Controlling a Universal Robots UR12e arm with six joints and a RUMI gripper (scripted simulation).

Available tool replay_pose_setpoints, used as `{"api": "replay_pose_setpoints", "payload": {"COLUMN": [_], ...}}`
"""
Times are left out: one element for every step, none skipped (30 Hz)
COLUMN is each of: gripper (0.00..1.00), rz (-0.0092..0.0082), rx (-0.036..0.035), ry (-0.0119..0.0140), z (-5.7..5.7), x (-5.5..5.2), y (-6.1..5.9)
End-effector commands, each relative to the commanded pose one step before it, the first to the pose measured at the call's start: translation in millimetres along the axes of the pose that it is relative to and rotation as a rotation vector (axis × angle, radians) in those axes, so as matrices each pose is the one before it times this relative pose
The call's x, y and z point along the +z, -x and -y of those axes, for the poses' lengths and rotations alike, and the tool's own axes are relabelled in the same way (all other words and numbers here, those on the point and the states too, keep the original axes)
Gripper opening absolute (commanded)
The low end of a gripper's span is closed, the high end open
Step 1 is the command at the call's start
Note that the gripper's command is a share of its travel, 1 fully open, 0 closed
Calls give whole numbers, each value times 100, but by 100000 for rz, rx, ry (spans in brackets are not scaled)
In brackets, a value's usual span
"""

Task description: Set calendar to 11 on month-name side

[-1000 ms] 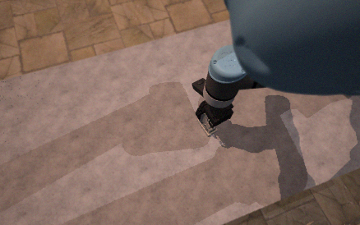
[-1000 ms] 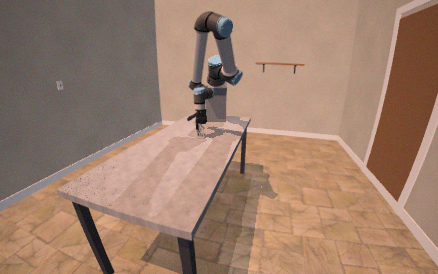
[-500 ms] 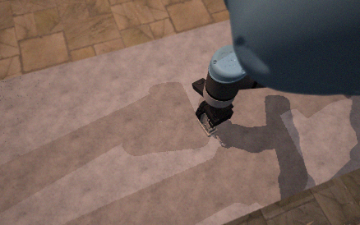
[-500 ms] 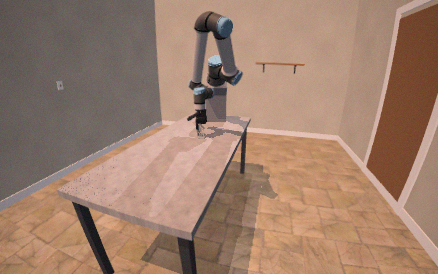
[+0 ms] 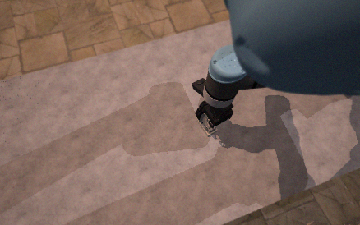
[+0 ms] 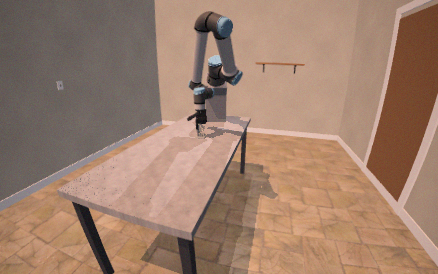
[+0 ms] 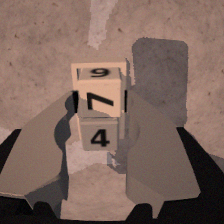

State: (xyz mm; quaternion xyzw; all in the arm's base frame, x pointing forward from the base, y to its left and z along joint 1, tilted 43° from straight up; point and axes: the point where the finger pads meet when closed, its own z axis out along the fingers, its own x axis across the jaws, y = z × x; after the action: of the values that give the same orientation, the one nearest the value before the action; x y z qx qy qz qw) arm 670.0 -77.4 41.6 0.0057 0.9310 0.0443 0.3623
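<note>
A white cube (image 7: 100,102) stands between the jaws in the wrist view. Its large face shows a 7 turned sideways, and a 9 or 6 shows on its far face. A second cube (image 7: 100,134) shows an upright 4 just below it in that view. The pale tray (image 7: 99,64) (image 5: 211,133) shows as a rim beyond the first cube; whether that cube sits flat cannot be told. My gripper (image 7: 101,92) (image 5: 210,123) (image 6: 200,127) is slightly open, a jaw close on each side of the 7 cube. The jaws hide the tray's sides. The month's name is not readable.
The long table (image 6: 145,170) (image 5: 49,115) extends away from the arm's base. The arm's upper links cover the upper right of the top view. Dark arm shadows lie around the calendar. A shelf (image 6: 280,63) hangs on the back wall.
</note>
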Motion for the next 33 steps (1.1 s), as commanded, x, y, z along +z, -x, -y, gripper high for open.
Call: {"api": "replay_pose_setpoints", "payload": {"gripper": [24, 24, 28, 28, 28, 28, 28, 28, 28, 28, 28, 28, 28, 28, 28, 28, 28, 28, 28, 28, 28, 28, 28, 28, 28, 28, 28, 28, 28, 28, 28, 28, 28], "rz": [62, 0, 0, 0, 0, 0, 0, 0, 0, 0, 0, 0, 0, 0, 3, 8, 14, -25, -115, -21, 0, 0, 9, 1, 0, 1, 1, 1, 1, 1, 1, 1, 1], "rx": [-138, 0, 0, 0, 0, 0, 0, 0, 0, 0, 0, 0, 0, 0, 2, 6, 11, 41, 101, 58, 0, 0, 0, 0, 0, 0, 0, 0, 0, 0, 0, 0, 0], "ry": [60, 0, 0, 0, 0, 0, 0, 0, 0, 0, 0, 0, 0, -1, -4, -12, -21, -12, 19, -9, 0, 0, 20, 0, 0, 0, 0, 0, 0, 0, 0, 0, 0], "z": [-63, 0, 0, 0, 0, 0, 0, 0, 0, 0, 0, 0, 0, 0, 0, -1, -1, -3, -5, 28, 0, 0, -6, -1, 0, -1, -1, -1, -1, -1, -1, -1, -1], "x": [127, 0, 0, 0, 0, 0, 0, 0, 0, 0, 0, 0, 0, -4, -24, -61, -112, -149, -154, -186, 0, 0, -214, -256, -294, -331, -363, -391, -415, -433, -445, -452, -454], "y": [108, 0, 0, 0, 0, 0, 0, 0, 0, 0, 0, 0, 0, 0, -1, -3, -6, -41, -120, -38, 0, 0, 3, -2, 0, -1, -2, -1, -1, -1, -1, -1, -1]}}
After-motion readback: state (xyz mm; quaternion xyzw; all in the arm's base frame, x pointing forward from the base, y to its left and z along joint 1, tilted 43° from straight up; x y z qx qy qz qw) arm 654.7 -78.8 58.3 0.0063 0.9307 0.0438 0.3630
